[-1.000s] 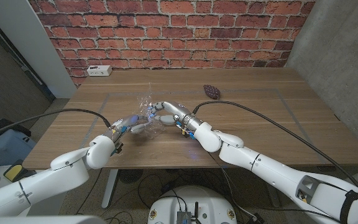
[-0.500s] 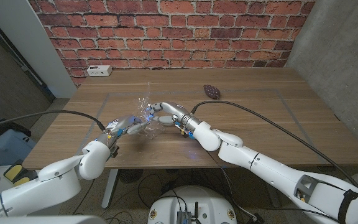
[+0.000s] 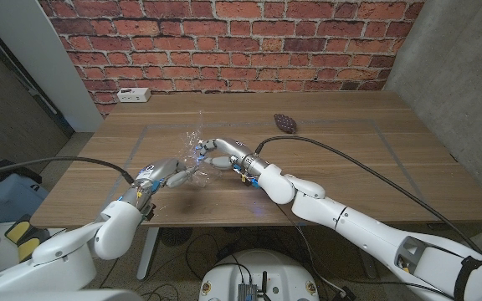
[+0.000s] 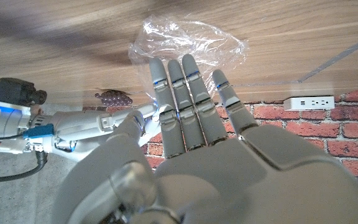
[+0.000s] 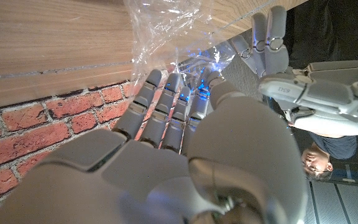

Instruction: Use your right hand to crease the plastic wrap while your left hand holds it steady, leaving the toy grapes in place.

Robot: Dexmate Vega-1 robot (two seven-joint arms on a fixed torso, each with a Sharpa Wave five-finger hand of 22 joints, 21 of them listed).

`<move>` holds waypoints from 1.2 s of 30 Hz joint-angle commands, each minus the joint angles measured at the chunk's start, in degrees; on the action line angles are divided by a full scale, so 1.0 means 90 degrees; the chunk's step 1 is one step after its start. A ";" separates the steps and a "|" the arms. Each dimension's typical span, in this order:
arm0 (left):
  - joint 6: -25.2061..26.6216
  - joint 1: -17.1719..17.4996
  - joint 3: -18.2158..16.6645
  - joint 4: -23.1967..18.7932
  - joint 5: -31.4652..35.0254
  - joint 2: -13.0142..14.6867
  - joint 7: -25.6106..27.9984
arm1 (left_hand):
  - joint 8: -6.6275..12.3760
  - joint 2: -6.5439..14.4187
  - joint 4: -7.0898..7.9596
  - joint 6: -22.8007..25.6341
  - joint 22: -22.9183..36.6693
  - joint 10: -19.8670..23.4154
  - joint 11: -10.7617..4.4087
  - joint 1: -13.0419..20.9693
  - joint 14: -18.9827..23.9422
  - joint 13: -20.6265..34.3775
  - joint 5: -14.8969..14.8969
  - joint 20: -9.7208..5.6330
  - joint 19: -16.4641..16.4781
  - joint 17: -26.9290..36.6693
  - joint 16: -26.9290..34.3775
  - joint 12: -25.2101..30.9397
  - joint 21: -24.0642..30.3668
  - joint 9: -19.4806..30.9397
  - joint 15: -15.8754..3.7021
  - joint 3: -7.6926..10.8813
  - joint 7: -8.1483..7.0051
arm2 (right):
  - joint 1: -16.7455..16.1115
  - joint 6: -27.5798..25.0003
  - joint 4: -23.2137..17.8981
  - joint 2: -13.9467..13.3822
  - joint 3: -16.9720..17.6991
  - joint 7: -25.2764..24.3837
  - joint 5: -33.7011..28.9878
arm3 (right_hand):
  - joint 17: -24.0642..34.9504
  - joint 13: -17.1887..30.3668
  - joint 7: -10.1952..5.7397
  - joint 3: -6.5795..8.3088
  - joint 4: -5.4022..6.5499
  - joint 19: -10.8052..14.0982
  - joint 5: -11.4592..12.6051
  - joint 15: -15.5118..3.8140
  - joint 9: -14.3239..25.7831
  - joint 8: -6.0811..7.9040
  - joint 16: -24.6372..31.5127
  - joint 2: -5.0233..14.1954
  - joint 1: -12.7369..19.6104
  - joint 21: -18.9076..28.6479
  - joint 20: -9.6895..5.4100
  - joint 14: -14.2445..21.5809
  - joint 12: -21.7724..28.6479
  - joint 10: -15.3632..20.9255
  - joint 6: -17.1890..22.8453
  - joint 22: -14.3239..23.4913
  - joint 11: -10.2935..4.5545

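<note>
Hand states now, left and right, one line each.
Left hand: fingers straight, tips at the plastic wrap; a grip cannot be told.
Right hand: fingers extended onto the wrap; grip cannot be told.

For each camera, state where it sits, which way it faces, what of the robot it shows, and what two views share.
Head view: on the robot's head, looking down at the table; both arms, left hand and right hand at the plastic wrap.
Left wrist view: on the left wrist, along the left hand toward the wrap; toy grapes beyond.
Right wrist view: on the right wrist, along the right hand.
All three views share the plastic wrap.
</note>
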 commanded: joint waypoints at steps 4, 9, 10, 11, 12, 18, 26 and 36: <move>-0.2982 0.1362 -0.1580 0.0347 -0.0038 -0.1310 -0.0528 | 0.0109 0.0019 -0.0028 0.0167 0.0033 0.0179 0.0007 -0.0001 0.0175 0.0058 0.0041 0.0010 0.0122 0.0041 0.0089 0.0084 0.0086 0.0068 -0.0027 0.0099 0.0007 | 0.0114 -0.0380 -0.0083 0.0066 -0.0305 0.0397 -0.0293 | 0.0005 0.0004 -0.0043 0.0041 -0.0024 -0.0060 -0.0017 -0.0630 -0.0023 0.0061 -0.0115 -0.0051 -0.0039 -0.0015 -0.0061 -0.0254 -0.0046 -0.0179 -0.0032 0.0025 -0.0039; -0.3874 0.1304 -0.1768 0.0608 -0.0135 -0.1853 -0.0933 | 0.0127 0.0017 -0.0036 0.0183 0.0037 0.0202 0.0008 -0.0006 0.0228 0.0075 0.0043 0.0001 0.0132 0.0046 0.0104 0.0090 0.0104 0.0088 -0.0032 0.0117 0.0013 | 0.0238 -0.0426 -0.0036 0.0107 -0.0421 0.0714 -0.0251 | 0.0001 -0.0018 -0.0098 0.0045 -0.0047 -0.0100 -0.0021 -0.0662 -0.0057 0.0081 -0.0239 -0.0070 -0.0044 -0.0023 -0.0119 -0.0535 -0.0085 -0.0414 -0.0061 0.0020 -0.0122; -0.3911 0.1276 -0.1777 0.0615 -0.0098 -0.1945 -0.1014 | 0.0129 0.0017 -0.0038 0.0182 0.0038 0.0207 0.0002 -0.0006 0.0234 0.0078 0.0044 0.0002 0.0128 0.0047 0.0105 0.0092 0.0106 0.0092 -0.0029 0.0121 0.0008 | 0.0240 -0.0428 -0.0037 0.0106 -0.0424 0.0714 -0.0249 | 0.0001 -0.0020 -0.0103 0.0045 -0.0052 -0.0104 -0.0022 -0.0659 -0.0059 0.0080 -0.0242 -0.0074 -0.0041 -0.0024 -0.0126 -0.0545 -0.0089 -0.0432 -0.0069 0.0020 -0.0140; -0.4139 0.1265 -0.1826 0.0688 -0.0185 -0.2035 -0.1104 | 0.0134 0.0017 -0.0040 0.0189 0.0039 0.0217 0.0012 -0.0008 0.0243 0.0083 0.0045 0.0002 0.0123 0.0048 0.0107 0.0095 0.0108 0.0097 -0.0025 0.0125 0.0018 | 0.0273 -0.0459 -0.0016 0.0130 -0.0465 0.0765 -0.0281 | 0.0009 -0.0024 -0.0106 0.0036 -0.0054 -0.0121 -0.0023 -0.0657 -0.0065 0.0084 -0.0262 -0.0077 -0.0045 -0.0030 -0.0141 -0.0610 -0.0098 -0.0493 -0.0073 0.0019 -0.0170; -0.4284 0.1236 -0.1843 0.0739 -0.0219 -0.2126 -0.1179 | 0.0136 0.0017 -0.0042 0.0187 0.0040 0.0212 0.0020 -0.0010 0.0241 0.0087 0.0046 0.0001 0.0116 0.0050 0.0105 0.0092 0.0108 0.0101 -0.0026 0.0130 0.0028 | 0.0287 -0.0475 -0.0008 0.0140 -0.0484 0.0778 -0.0300 | 0.0020 -0.0026 -0.0125 0.0028 -0.0047 -0.0130 -0.0025 -0.0656 -0.0068 0.0083 -0.0262 -0.0068 -0.0052 -0.0032 -0.0144 -0.0635 -0.0094 -0.0506 -0.0086 0.0019 -0.0178; -0.4733 0.1019 -0.1891 0.0951 -0.0331 -0.2564 -0.1600 | 0.0158 0.0015 -0.0048 0.0214 0.0043 0.0223 0.0026 -0.0022 0.0277 0.0108 0.0048 -0.0004 0.0098 0.0056 0.0112 0.0094 0.0118 0.0124 -0.0025 0.0148 0.0028 | 0.0379 -0.0572 0.0019 0.0157 -0.0593 0.0896 -0.0410 | 0.0087 -0.0041 -0.0177 -0.0026 -0.0047 -0.0186 -0.0034 -0.0689 -0.0093 0.0097 -0.0266 -0.0059 -0.0064 -0.0048 -0.0159 -0.0798 -0.0084 -0.0639 -0.0115 0.0016 -0.0262; -0.4816 0.0741 -0.1873 0.1057 -0.0320 -0.2908 -0.1985 | 0.0165 0.0015 -0.0057 0.0200 0.0045 0.0206 0.0040 -0.0034 0.0295 0.0132 0.0052 -0.0005 0.0037 0.0061 0.0112 0.0084 0.0112 0.0150 -0.0022 0.0172 0.0031 | 0.0482 -0.0601 -0.0014 0.0091 -0.0610 0.1097 -0.0379 | 0.0026 -0.0061 -0.0217 -0.0162 -0.0058 -0.0274 -0.0057 -0.0556 -0.0140 0.0072 -0.0355 -0.0324 -0.0232 -0.0082 0.0063 -0.0906 -0.0064 -0.0787 -0.0241 0.0008 -0.0229; -0.4763 0.0411 -0.1776 0.1121 -0.0295 -0.3050 -0.2271 | 0.0166 0.0006 -0.0070 0.0166 0.0045 0.0198 0.0038 -0.0054 0.0268 0.0164 0.0055 0.0023 -0.0033 0.0066 0.0091 0.0077 0.0106 0.0183 -0.0026 0.0201 0.0033 | 0.0696 -0.0577 0.0055 -0.0001 -0.0596 0.1822 0.0027 | -0.0113 -0.0104 0.0041 -0.1027 0.0488 -0.0852 0.0081 -0.0075 -0.0367 -0.0203 -0.0616 -0.1089 -0.1940 -0.0355 0.0482 -0.1435 -0.0038 -0.1344 -0.1050 -0.0002 0.0107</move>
